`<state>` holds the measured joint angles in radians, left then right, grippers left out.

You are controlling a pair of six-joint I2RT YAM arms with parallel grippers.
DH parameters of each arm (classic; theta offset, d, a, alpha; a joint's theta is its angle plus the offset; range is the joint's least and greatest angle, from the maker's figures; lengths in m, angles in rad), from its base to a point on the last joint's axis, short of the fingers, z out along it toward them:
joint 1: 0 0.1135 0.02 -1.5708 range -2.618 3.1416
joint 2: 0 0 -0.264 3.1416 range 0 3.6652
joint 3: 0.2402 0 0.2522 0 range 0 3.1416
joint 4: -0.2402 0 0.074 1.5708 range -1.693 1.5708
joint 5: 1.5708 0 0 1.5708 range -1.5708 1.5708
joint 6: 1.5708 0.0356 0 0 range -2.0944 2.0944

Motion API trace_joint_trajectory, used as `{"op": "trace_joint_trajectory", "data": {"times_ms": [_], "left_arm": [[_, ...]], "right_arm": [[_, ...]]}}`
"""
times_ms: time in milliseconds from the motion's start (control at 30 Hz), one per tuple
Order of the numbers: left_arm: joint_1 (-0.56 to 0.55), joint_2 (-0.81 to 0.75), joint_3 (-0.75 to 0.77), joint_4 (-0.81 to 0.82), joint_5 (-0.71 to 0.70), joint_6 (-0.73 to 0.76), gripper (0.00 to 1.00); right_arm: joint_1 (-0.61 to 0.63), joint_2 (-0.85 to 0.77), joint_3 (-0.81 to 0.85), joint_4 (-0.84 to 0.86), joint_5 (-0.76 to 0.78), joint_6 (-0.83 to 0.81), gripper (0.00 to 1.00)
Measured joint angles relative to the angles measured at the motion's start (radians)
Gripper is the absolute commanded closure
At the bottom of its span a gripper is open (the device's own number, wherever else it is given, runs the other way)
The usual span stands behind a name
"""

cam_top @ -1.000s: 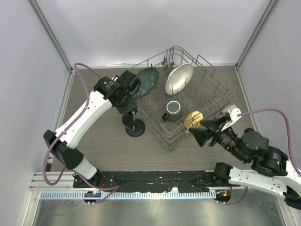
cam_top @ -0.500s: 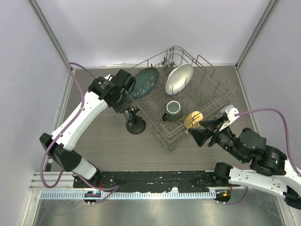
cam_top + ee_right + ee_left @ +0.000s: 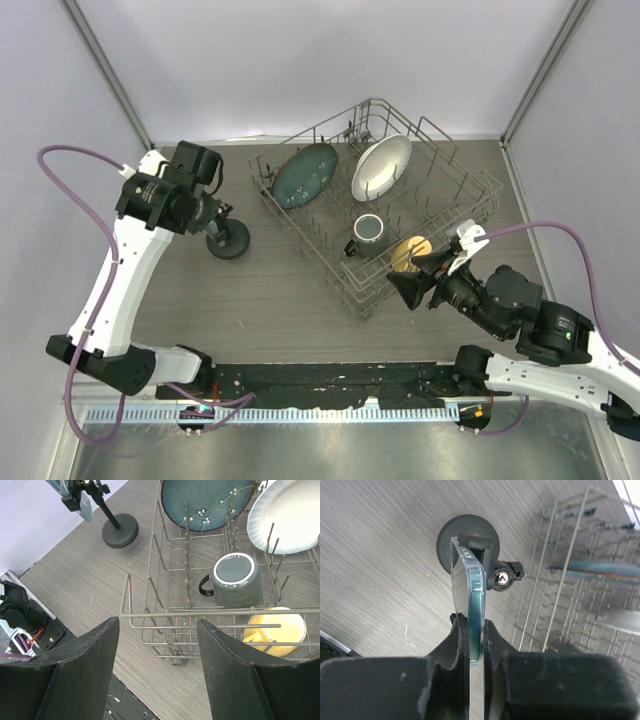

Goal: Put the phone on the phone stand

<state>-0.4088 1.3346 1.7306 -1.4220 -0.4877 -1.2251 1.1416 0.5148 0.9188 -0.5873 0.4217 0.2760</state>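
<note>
The left gripper (image 3: pixel 469 626) was clamped on the phone (image 3: pixel 472 592), holding it edge-on with its far end right at the cradle of the phone stand (image 3: pixel 445 540) — whether they touched was unclear. The stand stood on the table (image 3: pixel 380 555), left of the dish rack (image 3: pixel 150 614). The right gripper (image 3: pixel 157 655) hung with its jaws spread and empty at the rack's near side — well apart from the phone.

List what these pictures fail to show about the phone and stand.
- Left wrist: the phone is edge-on, screen unseen; it hides the cradle of the stand, so seating is unclear.
- Top view: the left gripper covers the phone; only the stand's base and part of its upper joint show.
- Right wrist: phone small, left gripper cut off by the top edge.
</note>
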Motion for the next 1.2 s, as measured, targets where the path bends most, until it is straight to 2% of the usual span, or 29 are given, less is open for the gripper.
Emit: {"op": "trace_joint_trajectory", "data": {"times_ms": [200,433,900,967,1033,1067,1167,1200], "left_arm": [[0.033,0.02,0.0,-0.022,-0.079,-0.046,1.0],[0.054,0.092,-0.063,-0.002,-0.063,-0.132,0.99],[0.12,0.061,-0.148,0.004,-0.05,-0.263,0.99],[0.135,0.052,-0.164,0.014,-0.05,-0.28,0.91],[0.142,0.025,-0.195,0.03,-0.049,-0.297,0.63],[0.143,0.006,-0.214,0.036,-0.049,-0.309,0.39],[0.145,-0.045,-0.265,0.042,-0.049,-0.332,0.15],[0.145,-0.054,-0.272,0.042,-0.044,-0.331,0.12]], "right_arm": [[0.0,0.042,-0.001,0.019,-0.016,-0.001,0.31],[0.0,0.065,-0.001,0.026,-0.031,0.0,0.31],[0.0,0.135,-0.001,0.043,-0.045,-0.003,0.31],[0.0,0.148,-0.001,0.045,-0.051,-0.002,0.31],[0.0,0.153,-0.001,0.049,-0.058,0.0,0.31],[0.0,0.153,-0.001,0.05,-0.062,0.002,0.31],[0.0,0.151,-0.001,0.051,-0.068,0.008,0.31],[0.0,0.15,-0.001,0.051,-0.068,0.009,0.31]]}}
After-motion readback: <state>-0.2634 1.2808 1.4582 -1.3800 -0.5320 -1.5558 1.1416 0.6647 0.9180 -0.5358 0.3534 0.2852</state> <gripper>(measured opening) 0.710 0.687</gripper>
